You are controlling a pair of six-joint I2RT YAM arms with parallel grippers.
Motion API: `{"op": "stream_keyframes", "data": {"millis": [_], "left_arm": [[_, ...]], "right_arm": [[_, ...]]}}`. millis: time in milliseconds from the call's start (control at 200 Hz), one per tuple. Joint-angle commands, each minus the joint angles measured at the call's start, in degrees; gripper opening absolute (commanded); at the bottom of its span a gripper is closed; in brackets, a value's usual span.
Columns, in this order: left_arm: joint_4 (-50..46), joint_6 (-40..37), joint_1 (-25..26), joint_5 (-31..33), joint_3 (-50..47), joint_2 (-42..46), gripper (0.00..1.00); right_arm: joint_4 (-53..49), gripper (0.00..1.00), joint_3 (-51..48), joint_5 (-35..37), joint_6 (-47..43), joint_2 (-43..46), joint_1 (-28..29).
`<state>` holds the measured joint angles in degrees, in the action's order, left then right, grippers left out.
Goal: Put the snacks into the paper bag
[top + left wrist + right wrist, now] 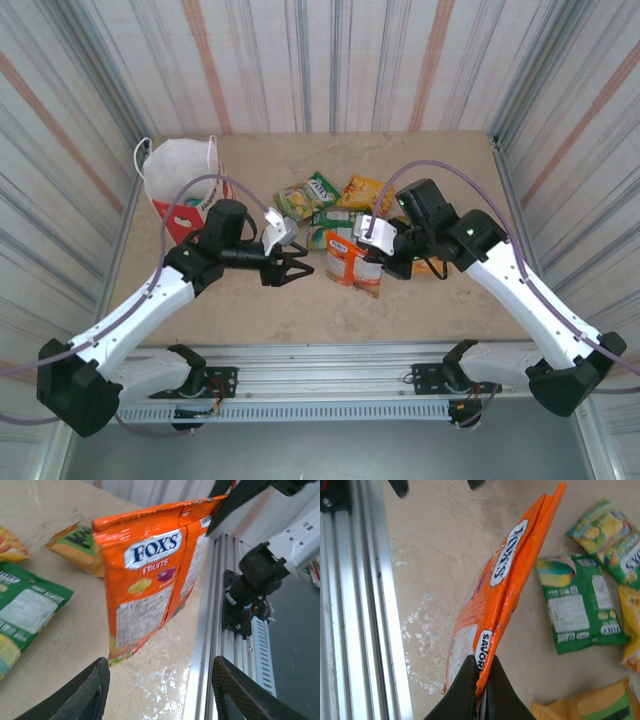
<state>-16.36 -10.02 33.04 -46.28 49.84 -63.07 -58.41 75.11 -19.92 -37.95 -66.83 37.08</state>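
— What is the right gripper (481,680) holding?
— It is pinching an orange packet (150,580) reading "FOX'S FRUITS", by the edge marked "SAVOR".
— The left gripper (160,682)?
— Half open, empty, facing it. The paper bag (176,222) is standing far-left.

The flat orange foil snack packet (505,590) pinched in the right pincer (482,670) is glossy and creased. Beneath it the beige tabletop (435,555) looks matt and mottled, the ribbed aluminium rail (365,605) alongside dull-shiny.

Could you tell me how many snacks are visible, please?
5: an orange one in the right claw, three clustered on the table beyond it, another by the right arm; overlaps may hide more.
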Motion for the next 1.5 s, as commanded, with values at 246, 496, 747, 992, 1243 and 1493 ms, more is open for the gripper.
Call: {"op": "stream_keyframes", "data": {"millis": [246, 496, 747, 992, 1243, 1493], "left_arm": [[11.9, -3.2, 0.8, -7.0, -2.2, -3.8, 0.59], [16.3, -3.7, 1.4, -14.0, -1.3, -7.3, 0.54], [17.0, -3.8, 1.6, -18.2, 0.5, -8.9, 0.26], [10.7, -3.9, 1.6, -14.3, 2.6, -5.4, 0.12], [-8.6, 1.4, 1.6, 8.6, 16.5, -0.3, 0.07], [-24.1, 1.9, 0.5, 31.9, 35.8, -2.6, 0.03]], "right_arm": [[-1.6, 0.0, 6.8, -11.3, -10.0, -1.6, -0.8], [-0.4, 0.0, 8.8, -15.7, -10.9, -2.0, -1.9], [1.7, 0.0, 8.3, -15.4, -9.3, -2.3, -3.5], [11.1, 0.33, 2.8, -9.3, 1.4, 2.1, -5.0], [31.0, 0.61, -10.0, -1.0, 27.7, 13.7, -6.9], [46.9, 0.63, -25.7, -0.2, 48.9, 19.0, -6.0]]}}
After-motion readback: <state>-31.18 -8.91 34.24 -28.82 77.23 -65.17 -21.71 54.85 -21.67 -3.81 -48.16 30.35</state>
